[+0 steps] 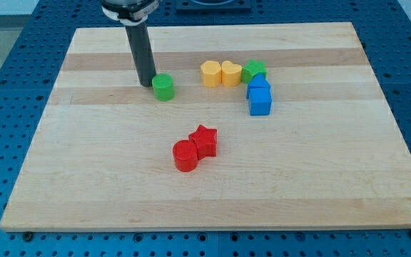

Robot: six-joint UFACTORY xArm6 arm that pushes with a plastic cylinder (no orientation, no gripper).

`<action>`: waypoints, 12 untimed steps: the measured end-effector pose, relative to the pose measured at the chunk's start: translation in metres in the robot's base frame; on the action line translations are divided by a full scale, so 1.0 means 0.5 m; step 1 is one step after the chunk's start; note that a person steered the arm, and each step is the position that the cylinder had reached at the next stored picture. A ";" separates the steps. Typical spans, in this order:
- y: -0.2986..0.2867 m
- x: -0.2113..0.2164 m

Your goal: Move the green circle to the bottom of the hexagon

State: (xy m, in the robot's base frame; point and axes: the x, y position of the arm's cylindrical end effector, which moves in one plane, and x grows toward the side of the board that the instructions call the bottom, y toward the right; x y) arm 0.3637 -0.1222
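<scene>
Tip [146,85], gripperless, set against the green circle's [163,87] left; it should be pushed rightward, ending below the yellow hexagon [210,73].

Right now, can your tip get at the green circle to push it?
Probably yes: my tip sits just on the view's left of the green circle, nearly touching, with nothing between them.

Dark rod upright, my tip [145,84] on the board
</scene>
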 end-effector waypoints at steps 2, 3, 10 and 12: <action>0.004 0.063; 0.025 0.081; 0.118 0.081; 0.119 0.057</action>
State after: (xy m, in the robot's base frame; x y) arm 0.3921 -0.0628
